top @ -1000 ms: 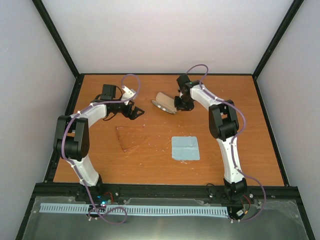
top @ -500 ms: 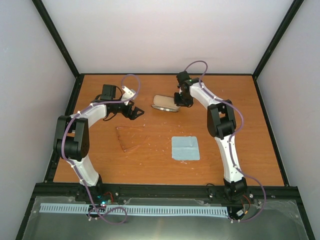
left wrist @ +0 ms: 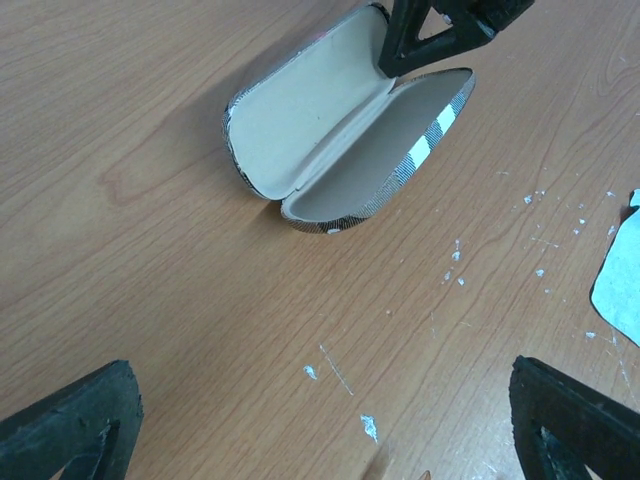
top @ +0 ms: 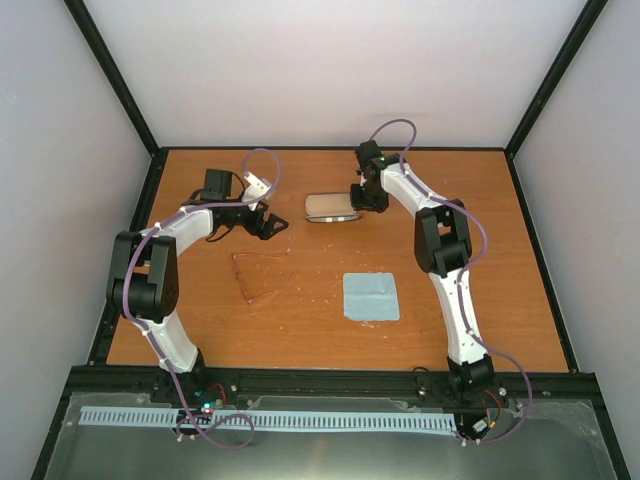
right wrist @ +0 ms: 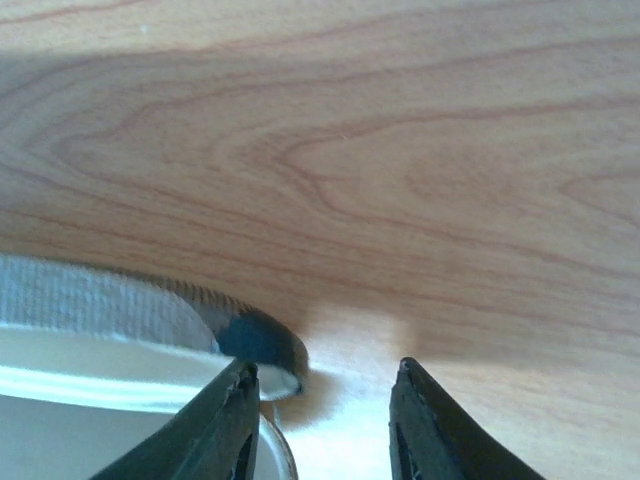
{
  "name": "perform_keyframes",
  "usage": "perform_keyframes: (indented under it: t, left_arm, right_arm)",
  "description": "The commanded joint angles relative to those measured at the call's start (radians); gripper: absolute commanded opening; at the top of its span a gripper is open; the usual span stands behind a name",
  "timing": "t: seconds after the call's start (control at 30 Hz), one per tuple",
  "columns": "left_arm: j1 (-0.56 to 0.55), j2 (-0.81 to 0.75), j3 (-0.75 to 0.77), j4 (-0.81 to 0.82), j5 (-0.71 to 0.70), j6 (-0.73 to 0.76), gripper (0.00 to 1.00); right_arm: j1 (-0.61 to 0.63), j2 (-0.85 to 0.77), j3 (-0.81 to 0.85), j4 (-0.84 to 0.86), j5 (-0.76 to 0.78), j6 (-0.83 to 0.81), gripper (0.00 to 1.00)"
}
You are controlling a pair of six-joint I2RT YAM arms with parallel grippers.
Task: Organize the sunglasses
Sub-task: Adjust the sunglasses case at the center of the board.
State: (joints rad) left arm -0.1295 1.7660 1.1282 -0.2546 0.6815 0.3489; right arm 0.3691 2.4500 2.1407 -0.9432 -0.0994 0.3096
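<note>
Your sunglasses lie mid-table, left of the cloth square. They look light, thin and probably brittle, with slick lenses, so take them gently by the bridge or a temple hinge. Just beyond them, your left gripper hangs spread wide and empty. Farthest, the open striped case sits well inside the far rail. Your right gripper stands at its right end, jaws partly parted and clamping nothing.

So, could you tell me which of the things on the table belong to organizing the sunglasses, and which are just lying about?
For the job: sunglasses; open striped case, likely where they go.
Lying about: blue-grey cloth, apart from both arms; white specks.
</note>
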Motion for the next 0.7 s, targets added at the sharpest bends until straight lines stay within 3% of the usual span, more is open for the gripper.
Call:
perform_keyframes:
  t: [0.0,0.2,0.33,0.5,0.67]
  left_arm:
    - [0.005,-0.035,0.042,0.0,0.03,-0.011,0.99]
    - [-0.016,-0.057,0.084,-0.044,0.044,0.007,0.9]
    - [-0.058,-0.064,0.095,-0.061,0.039,0.016,0.91]
    - [-0.083,-0.051,0.098,-0.051,0.042,0.001,0.92]
    - [-0.085,-0.049,0.09,-0.041,0.038,0.003,0.93]
  right_arm:
    - [-0.004,-0.131,-0.059,-0.026,0.051,0.0,0.39]
    - [-0.004,-0.435,-0.379,0.024,0.132,0.009,0.4]
    - [-0.003,-0.609,-0.672,0.059,0.104,-0.007,0.34]
    - [0.005,-0.717,-0.889,0.062,0.101,0.015,0.31]
    - [0.007,-0.722,-0.945,0.052,0.126,0.023,0.3]
